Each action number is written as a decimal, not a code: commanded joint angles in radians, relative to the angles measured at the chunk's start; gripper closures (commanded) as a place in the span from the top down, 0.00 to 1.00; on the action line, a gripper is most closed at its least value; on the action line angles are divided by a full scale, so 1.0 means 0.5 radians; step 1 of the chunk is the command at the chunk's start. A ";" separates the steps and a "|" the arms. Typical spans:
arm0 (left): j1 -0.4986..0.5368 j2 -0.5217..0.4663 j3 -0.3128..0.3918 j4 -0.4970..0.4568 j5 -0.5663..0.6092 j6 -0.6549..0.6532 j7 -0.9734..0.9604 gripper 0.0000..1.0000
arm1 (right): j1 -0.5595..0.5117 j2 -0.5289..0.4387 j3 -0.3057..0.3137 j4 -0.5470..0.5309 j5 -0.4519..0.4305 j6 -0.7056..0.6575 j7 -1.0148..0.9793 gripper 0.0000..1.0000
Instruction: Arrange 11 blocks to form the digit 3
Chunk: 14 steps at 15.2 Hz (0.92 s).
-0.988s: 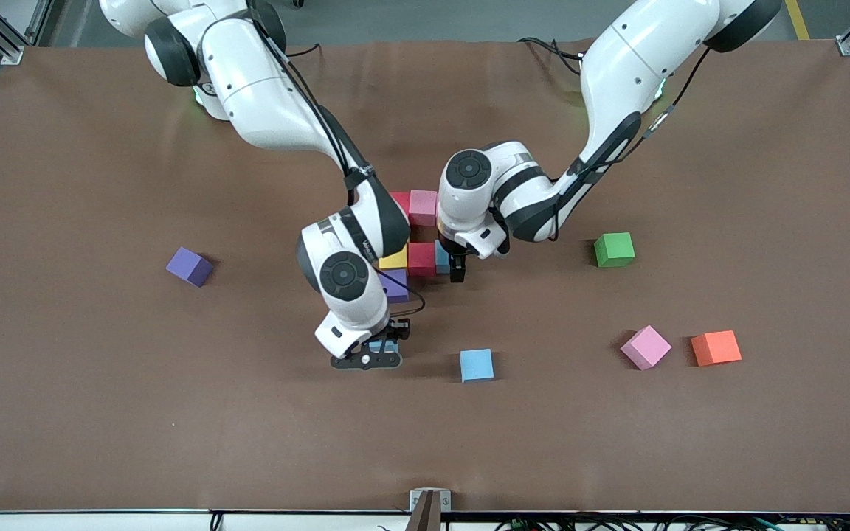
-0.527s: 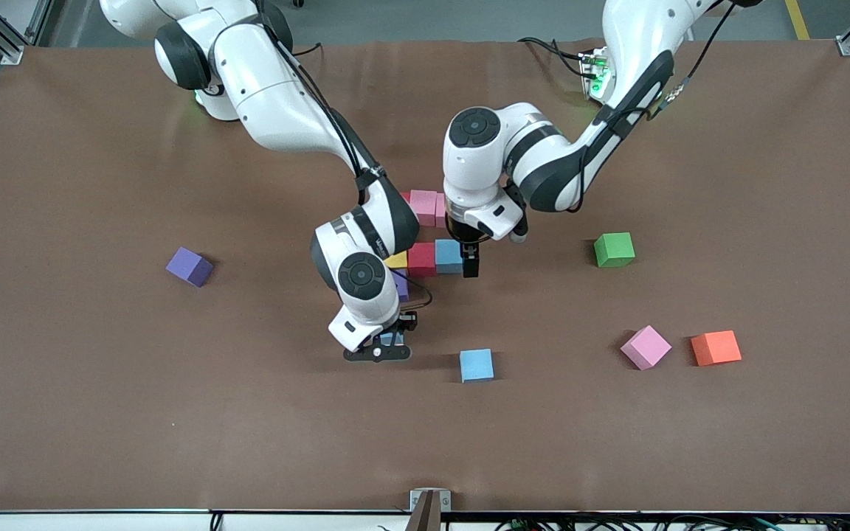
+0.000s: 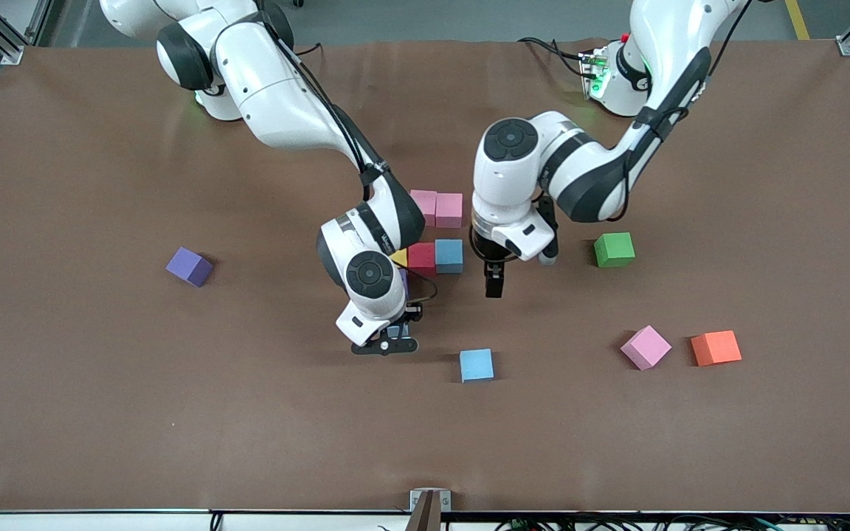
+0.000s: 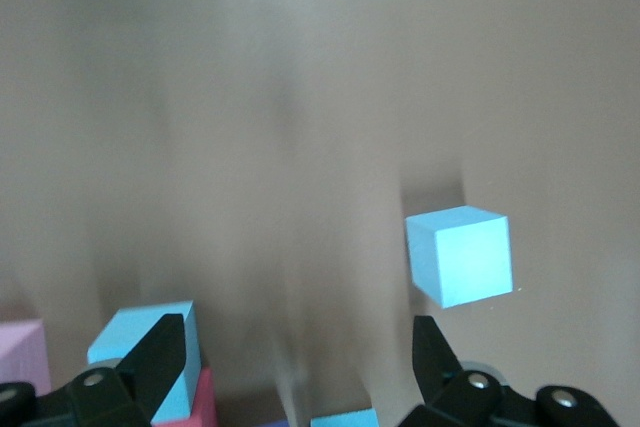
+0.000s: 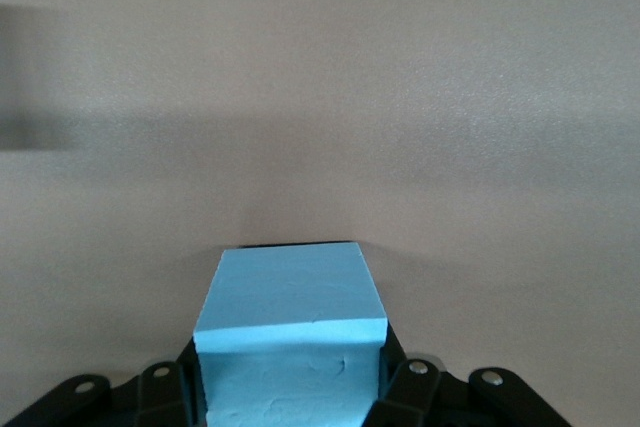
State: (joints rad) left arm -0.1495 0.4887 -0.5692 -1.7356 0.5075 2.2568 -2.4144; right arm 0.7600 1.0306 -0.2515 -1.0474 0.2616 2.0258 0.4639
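Observation:
My right gripper (image 3: 388, 341) is shut on a light blue block (image 5: 290, 332), low over the mat just beside the cluster. That cluster of touching blocks has two pink (image 3: 435, 209), a yellow (image 3: 399, 258), a red (image 3: 421, 258) and a light blue (image 3: 448, 255); the right arm hides the other cubes in it. My left gripper (image 3: 493, 284) hangs open with nothing in it over bare mat beside the cluster; its view shows a loose light blue block (image 4: 460, 255). That block (image 3: 476, 364), a pink one (image 3: 645, 346) and a purple one (image 3: 189, 266) lie apart.
A green cube (image 3: 614, 249) and an orange cube (image 3: 716, 347) sit toward the left arm's end of the brown mat (image 3: 100, 383). The two arms stand close together above the cluster.
The left gripper has drawn away from the cluster's light blue block toward the left arm's end. The right gripper, still holding its block, has edged a little toward the cluster.

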 commanded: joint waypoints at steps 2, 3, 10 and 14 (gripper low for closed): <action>0.093 0.093 -0.009 0.182 -0.043 -0.040 0.520 1.00 | -0.004 0.053 0.040 0.030 0.001 -0.011 0.097 0.25; 0.124 0.145 -0.009 0.252 -0.043 -0.040 0.688 1.00 | -0.004 0.053 0.043 0.030 0.001 -0.014 0.100 0.25; 0.133 0.587 0.009 0.743 -0.125 -0.034 1.704 1.00 | 0.023 0.056 0.040 0.027 -0.002 -0.032 0.174 0.26; 0.130 0.753 0.009 0.930 -0.131 -0.034 2.174 1.00 | 0.017 0.056 0.037 0.027 -0.014 -0.063 0.158 0.26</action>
State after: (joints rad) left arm -0.0669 0.8059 -0.5641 -1.3624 0.4593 2.2582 -1.4464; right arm 0.7674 1.0307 -0.2449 -1.0447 0.2611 2.0112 0.5192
